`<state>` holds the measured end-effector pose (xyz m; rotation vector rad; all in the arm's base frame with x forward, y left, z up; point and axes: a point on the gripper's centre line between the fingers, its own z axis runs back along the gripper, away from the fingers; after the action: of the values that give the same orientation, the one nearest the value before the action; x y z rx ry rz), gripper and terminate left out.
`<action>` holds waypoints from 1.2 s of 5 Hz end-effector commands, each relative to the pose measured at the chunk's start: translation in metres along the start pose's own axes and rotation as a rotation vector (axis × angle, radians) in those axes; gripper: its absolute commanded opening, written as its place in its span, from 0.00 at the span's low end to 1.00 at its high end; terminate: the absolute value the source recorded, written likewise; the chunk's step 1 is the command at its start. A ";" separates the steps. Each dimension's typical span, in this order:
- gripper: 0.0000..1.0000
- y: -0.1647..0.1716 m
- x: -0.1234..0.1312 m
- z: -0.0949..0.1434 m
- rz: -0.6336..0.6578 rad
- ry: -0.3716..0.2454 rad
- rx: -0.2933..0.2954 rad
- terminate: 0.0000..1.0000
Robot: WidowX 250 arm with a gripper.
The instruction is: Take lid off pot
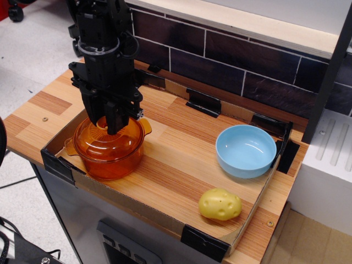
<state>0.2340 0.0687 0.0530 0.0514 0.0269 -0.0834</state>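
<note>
The orange-amber pot (113, 159) stands in the front left corner of the cardboard tray (165, 215), with the domed orange lid (118, 142) seated on it. My black gripper (105, 126) reaches straight down over the lid's centre. Its two fingers (113, 122) stand close together on either side of the small knob (103, 126), pinching it. The knob is mostly hidden between them. The lid rests level on the pot's rim, and one side handle (147, 127) shows at the right.
A light blue bowl (246, 150) sits at the tray's right. A yellow potato-like toy (220, 204) lies near the front right corner. A dark tiled wall (231, 60) runs behind, and a white appliance (327, 159) stands at the right.
</note>
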 end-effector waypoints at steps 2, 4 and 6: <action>0.00 0.004 0.028 0.051 0.095 -0.019 -0.041 0.00; 0.00 -0.007 0.072 0.069 0.173 0.002 -0.070 0.00; 0.00 -0.020 0.098 0.033 0.196 0.011 -0.012 0.00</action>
<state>0.3241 0.0344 0.0683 0.0418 0.0730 0.1089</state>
